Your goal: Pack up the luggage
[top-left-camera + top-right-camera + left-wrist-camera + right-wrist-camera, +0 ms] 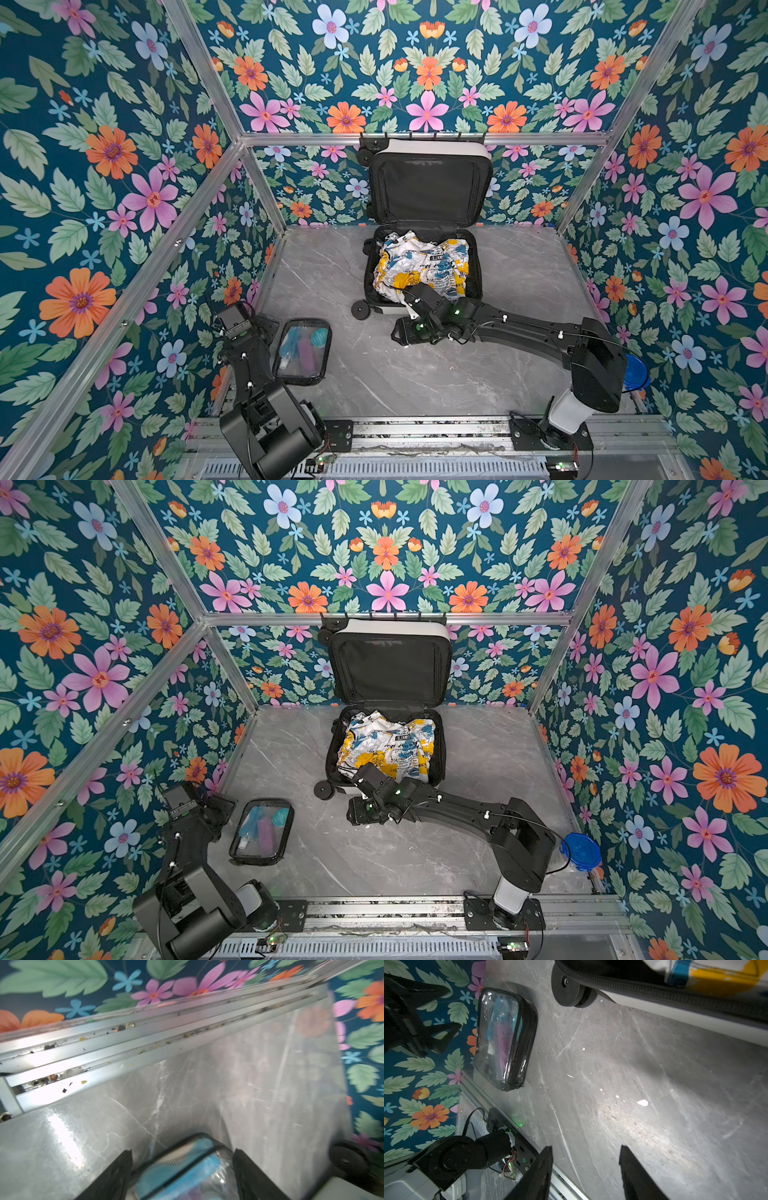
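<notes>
1. The luggage point(436, 147) is seen open at the back of the table point(519, 282), with its lid stood up by the back wall.
2. A crumpled cloth point(419, 262) with yellow and blue prints is laid in the bottom half.
3. The left gripper point(182, 1150) is spread wide at the clear pouch point(303, 351); nothing is pinched.
4. The right gripper point(586, 1146) is spread too and held empty over the table, just in front of the luggage.

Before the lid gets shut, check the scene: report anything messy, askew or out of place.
The patterned cloth lies crumpled, not folded, in the suitcase. The pouch sits outside it on the table, where small white flecks are scattered.
</notes>
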Action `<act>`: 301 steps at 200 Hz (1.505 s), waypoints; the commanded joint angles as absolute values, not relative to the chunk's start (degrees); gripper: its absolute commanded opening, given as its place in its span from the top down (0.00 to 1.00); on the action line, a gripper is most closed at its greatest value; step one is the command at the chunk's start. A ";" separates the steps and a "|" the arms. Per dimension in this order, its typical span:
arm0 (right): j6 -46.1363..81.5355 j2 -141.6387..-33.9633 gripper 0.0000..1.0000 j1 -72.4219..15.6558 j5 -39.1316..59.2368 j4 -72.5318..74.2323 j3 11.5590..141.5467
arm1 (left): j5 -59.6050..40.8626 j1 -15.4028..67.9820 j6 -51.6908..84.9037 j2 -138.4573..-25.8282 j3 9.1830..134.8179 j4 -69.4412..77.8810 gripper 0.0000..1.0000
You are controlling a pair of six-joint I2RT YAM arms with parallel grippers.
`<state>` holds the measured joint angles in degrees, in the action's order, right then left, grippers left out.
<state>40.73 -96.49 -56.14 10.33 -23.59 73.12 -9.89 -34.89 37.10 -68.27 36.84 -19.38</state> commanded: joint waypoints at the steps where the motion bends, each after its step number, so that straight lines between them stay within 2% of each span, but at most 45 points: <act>1: 39.46 -96.90 0.47 -56.06 10.81 -22.54 73.99 | -10.60 -34.98 36.23 -71.54 35.04 -16.99 0.24; 23: 39.28 -97.03 0.47 -55.67 10.98 -22.57 74.11 | -12.46 -34.50 37.82 -69.88 31.71 -15.19 0.25; 57: 39.02 -97.23 0.47 -54.59 11.43 -22.15 73.92 | -13.86 -32.17 38.35 -60.92 27.51 -18.26 0.25; 104: 38.08 -97.49 0.47 -53.87 11.25 -22.24 74.88 | -18.47 -30.10 40.29 -45.21 20.01 -27.35 0.24; 136: 37.97 -97.67 0.47 -53.48 11.43 -22.13 74.86 | -21.63 -29.89 40.44 -35.95 21.05 -36.16 0.24; 206: 40.31 -98.34 0.47 -51.37 13.53 -19.40 73.21 | -29.78 -23.83 40.01 -36.36 21.93 -40.61 0.27; 273: 41.74 -100.17 0.46 -51.31 15.78 -18.40 75.17 | -19.34 -22.68 33.96 -38.10 36.03 -44.84 0.26; 301: 42.36 -100.68 0.46 -51.31 16.74 -17.85 75.58 | -18.36 -22.88 32.16 -44.58 40.41 -41.26 0.24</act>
<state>41.58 -100.33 -51.22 15.33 -19.75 75.07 -21.41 -22.74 35.18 -40.07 37.67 -43.72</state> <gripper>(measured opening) 0.536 0.756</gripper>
